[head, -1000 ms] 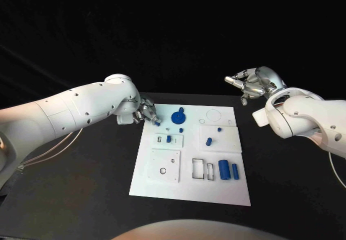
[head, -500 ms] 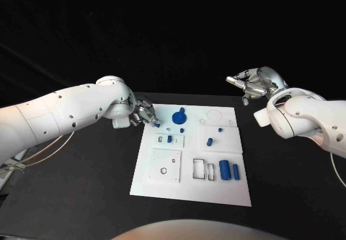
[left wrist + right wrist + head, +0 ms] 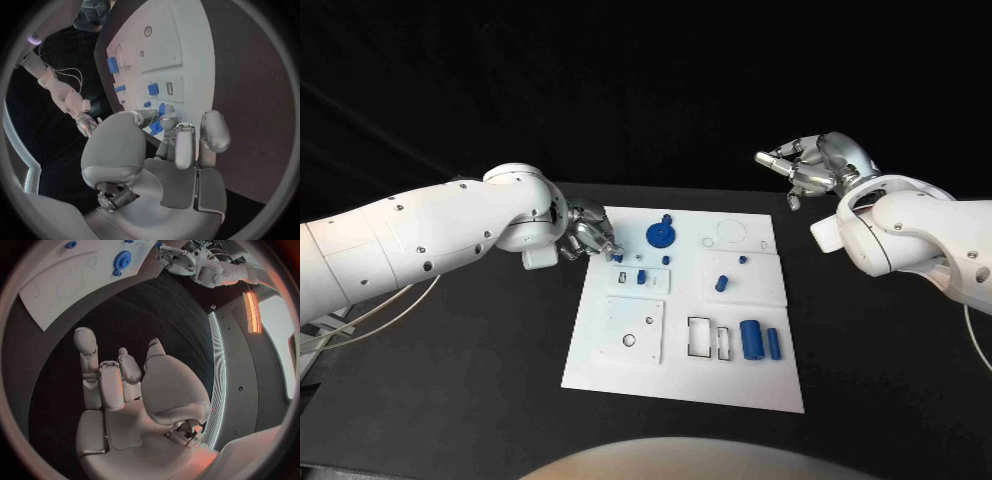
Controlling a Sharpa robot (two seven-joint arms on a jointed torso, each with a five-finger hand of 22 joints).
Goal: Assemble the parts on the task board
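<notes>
While the white board [image 3: 682, 370] lies flat in the middle of the matte black table [image 3: 473, 400], the left hand [image 3: 587, 236] hangs at its far left corner with its silver fingers bunched together over the edge. From the left wrist, those fingers [image 3: 177, 145] curl toward the board's corner and a small blue part [image 3: 156, 127] shows just behind their tips; I cannot tell whether they pinch it or merely cover it. The right hand [image 3: 805, 166] is raised beyond the board's far right corner, well apart from it, its smooth metal fingers [image 3: 103, 382] loosely curled and apart with nothing in them. On the board, a round blue gear [image 3: 659, 236] with a toothed rim sits near the far edge, beside a faint circular outline. Nearer, a small blue block [image 3: 640, 277] stands on a raised oblong plate, and another blue block [image 3: 720, 283] stands on the neighbouring plate to its right. Toward the near right part, a blue cylinder [image 3: 751, 340] lies on its side with a slimmer blue bar [image 3: 773, 343] just beside it, both next to two narrow rectangular slots [image 3: 708, 338]. A larger raised plate [image 3: 630, 328] on the near left carries an oval hole and a small round one.
</notes>
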